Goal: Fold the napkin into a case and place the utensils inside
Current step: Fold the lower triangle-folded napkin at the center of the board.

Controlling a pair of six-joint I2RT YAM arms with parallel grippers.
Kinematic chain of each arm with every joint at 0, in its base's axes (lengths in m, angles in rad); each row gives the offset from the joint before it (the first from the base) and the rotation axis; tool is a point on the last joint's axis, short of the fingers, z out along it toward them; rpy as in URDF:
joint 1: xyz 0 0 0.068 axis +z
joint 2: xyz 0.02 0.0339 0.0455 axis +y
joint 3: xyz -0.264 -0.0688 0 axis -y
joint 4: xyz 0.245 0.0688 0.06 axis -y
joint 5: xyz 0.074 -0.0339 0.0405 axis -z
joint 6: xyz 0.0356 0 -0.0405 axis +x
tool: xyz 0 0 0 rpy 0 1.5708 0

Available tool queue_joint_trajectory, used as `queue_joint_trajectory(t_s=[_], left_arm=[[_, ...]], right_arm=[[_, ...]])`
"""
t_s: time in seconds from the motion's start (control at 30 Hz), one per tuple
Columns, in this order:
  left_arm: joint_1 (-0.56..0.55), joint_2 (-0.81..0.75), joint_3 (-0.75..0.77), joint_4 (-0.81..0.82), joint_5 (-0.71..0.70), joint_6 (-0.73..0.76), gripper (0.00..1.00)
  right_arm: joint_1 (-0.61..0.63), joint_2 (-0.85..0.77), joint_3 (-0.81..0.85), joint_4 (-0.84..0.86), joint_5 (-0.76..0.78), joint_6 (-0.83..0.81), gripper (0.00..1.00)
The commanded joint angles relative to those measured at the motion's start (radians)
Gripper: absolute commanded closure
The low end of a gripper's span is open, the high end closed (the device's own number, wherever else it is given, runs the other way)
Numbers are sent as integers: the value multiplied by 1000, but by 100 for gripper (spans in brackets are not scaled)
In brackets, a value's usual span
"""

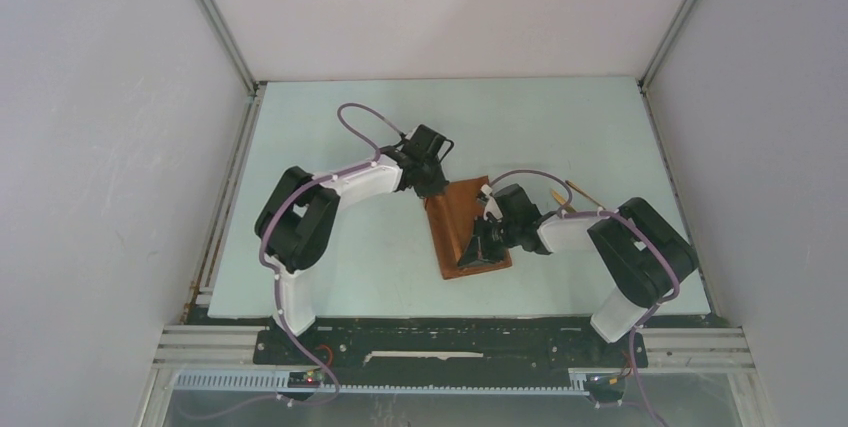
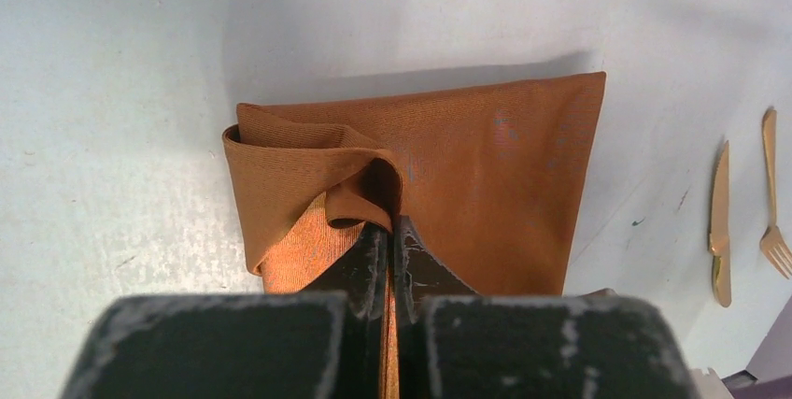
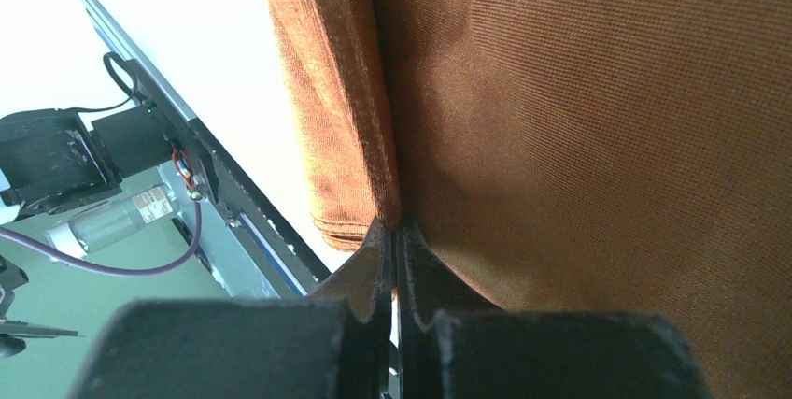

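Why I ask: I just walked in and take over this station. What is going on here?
Both arms are working the rust-orange napkin, folded into a narrow rectangle on the table. The left tool is shut on a lifted, curled fold at its far end; the right tool is shut on a fold edge nearer the bases. The golden utensils lie on the table beside it, not yet inside.

Top view high behind, looking down, wrist views low, close-up — all share the napkin (image 2: pixel 486 165)
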Motion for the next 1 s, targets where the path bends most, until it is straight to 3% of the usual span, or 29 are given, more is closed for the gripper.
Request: queue_joint_trajectory(t_s=[0.0,0.53,0.8,0.97], left_arm=[[2,11,62,47,-58,4,100],[-40,83,117,59,-41,44,99],[-44,95,117,64,-26,56,99],[-51,94,119,71,-20,59,100]], right_arm=[[-4,-28,-26,-66,-7,-36,100],[-10,-36,-40,-69,-12,-48,100],[-58,-175,-12,-208,-54,-67,56],[-125,-250,58,-340,-30,-114,45]])
